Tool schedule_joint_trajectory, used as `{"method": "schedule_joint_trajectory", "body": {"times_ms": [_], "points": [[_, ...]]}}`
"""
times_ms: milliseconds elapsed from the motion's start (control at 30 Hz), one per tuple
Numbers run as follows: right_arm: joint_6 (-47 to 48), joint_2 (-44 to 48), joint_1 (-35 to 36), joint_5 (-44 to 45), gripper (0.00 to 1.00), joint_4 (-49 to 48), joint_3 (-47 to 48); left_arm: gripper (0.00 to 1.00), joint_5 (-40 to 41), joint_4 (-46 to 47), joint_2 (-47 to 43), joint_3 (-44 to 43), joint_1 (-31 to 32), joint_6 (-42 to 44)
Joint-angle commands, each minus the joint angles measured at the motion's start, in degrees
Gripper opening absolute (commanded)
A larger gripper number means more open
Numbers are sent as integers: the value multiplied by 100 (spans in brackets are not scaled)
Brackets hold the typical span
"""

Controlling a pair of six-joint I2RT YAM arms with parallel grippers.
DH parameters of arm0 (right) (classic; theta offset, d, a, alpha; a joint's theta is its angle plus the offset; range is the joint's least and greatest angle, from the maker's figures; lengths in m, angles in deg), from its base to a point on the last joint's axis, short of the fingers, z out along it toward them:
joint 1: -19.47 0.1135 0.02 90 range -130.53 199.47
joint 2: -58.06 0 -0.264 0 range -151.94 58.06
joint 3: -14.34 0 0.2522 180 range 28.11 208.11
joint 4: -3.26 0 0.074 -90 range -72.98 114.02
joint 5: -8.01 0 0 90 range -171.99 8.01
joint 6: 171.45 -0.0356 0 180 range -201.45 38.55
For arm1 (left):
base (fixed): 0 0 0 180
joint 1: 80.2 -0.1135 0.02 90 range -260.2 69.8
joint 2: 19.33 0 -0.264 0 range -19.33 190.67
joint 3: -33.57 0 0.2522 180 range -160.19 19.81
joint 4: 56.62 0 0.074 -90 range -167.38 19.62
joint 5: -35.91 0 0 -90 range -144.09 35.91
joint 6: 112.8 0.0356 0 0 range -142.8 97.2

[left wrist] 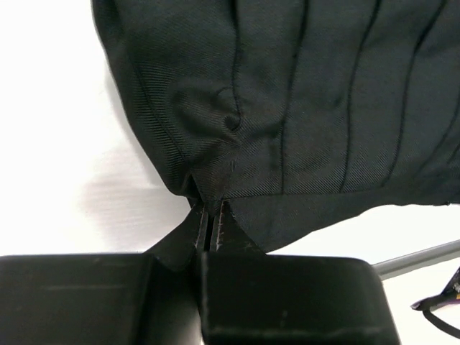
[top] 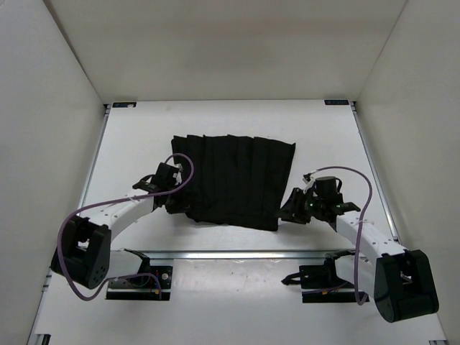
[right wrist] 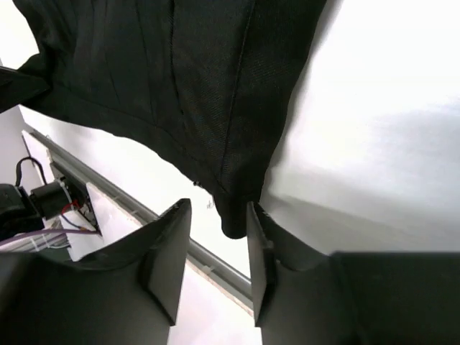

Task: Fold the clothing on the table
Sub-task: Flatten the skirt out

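A black pleated skirt-like fabric garment (top: 233, 180) lies spread flat near the middle of the matte white rectangular desk (top: 215, 118), its ridges running from the far edge toward the arms. The left arm (top: 126, 210) reaches its near-left corner, where the left jaws are pressed together on a pinch of cloth at the hem, puckering the fabric just above the fingertips (left wrist: 224, 228). The right arm (top: 359, 233) sits at the near-right corner, and the right jaws stand apart with the rounded tip of that corner hanging between them, unclamped. The garment's far edge lies straight, with a bare band of desk beyond it up to the white back wall (top: 230, 43). Wide bare strips flank both side edges, while only a narrow strip separates the near hem from the silver metal rail (top: 237, 254) that crosses in front of the arm bases
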Motion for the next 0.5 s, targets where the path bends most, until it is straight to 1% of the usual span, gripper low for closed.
{"method": "schedule_joint_trajectory", "body": {"times_ms": [0, 100, 133, 167, 233, 267, 333, 367, 433, 467], "points": [[-357, 198, 160, 18, 35, -556, -94, 0, 232, 2, -365, 171, -37, -246], [-287, 75, 327, 71, 41, -424, -129, 0, 188, 46, -550, 400, -20, -386], [-269, 83, 406, 115, 45, -415, -86, 0, 188, 63, -620, 522, -11, -448], [-277, 75, 546, 150, 52, -380, -85, 0, 144, 63, -690, 611, 6, -501], [-260, 57, 643, 272, 57, -293, -59, 0, 100, 90, -796, 769, 32, -588], [-251, 57, 722, 291, 58, -196, -85, 0, 100, 64, -857, 831, 24, -606], [-260, 13, 836, 317, 56, -47, -94, 0, 65, 72, -945, 954, -20, -624], [-234, -22, 924, 378, 53, 24, -120, 0, 56, 29, -946, 954, -20, -598], [-225, -74, 1073, 344, 47, 77, -208, 0, 82, -24, -989, 1068, -46, -598], [-251, -110, 1083, 326, 41, 60, -252, 0, 82, -77, -1016, 1051, -64, -580]]}}
